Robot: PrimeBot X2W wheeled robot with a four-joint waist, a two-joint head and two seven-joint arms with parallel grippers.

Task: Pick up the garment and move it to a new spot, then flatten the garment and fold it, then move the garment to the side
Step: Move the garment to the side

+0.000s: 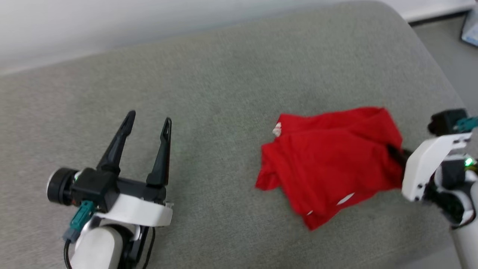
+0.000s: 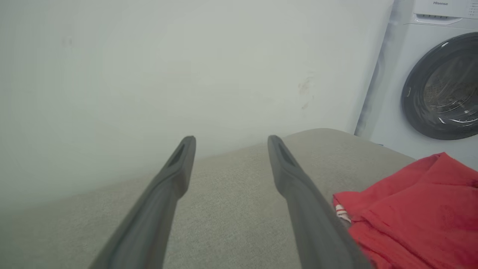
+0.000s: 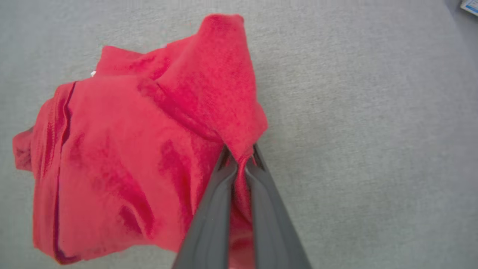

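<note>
Fingers of the left gripper (image 1: 149,116) stand spread wide at lower left of the head view, with nothing between them. They hover over the bare grey upholstered surface (image 1: 224,74), well apart from the garment. In the left wrist view the fingers fork toward a pale wall (image 2: 149,74). A washing machine (image 2: 440,86) is at upper right.

Garment (image 1: 328,160): red, bunched in a loosely folded heap, right of centre in the head view, lying on the grey surface. Small white bits of trim show at its upper left corner and lower edge.

Right gripper (image 3: 241,153): at the right edge of the head view, fingers pressed together, pinching a fold at the garment's right edge. In the right wrist view red cloth is caught between the tips and peaks up beside them. The rest of the heap spreads to frame left.
</note>
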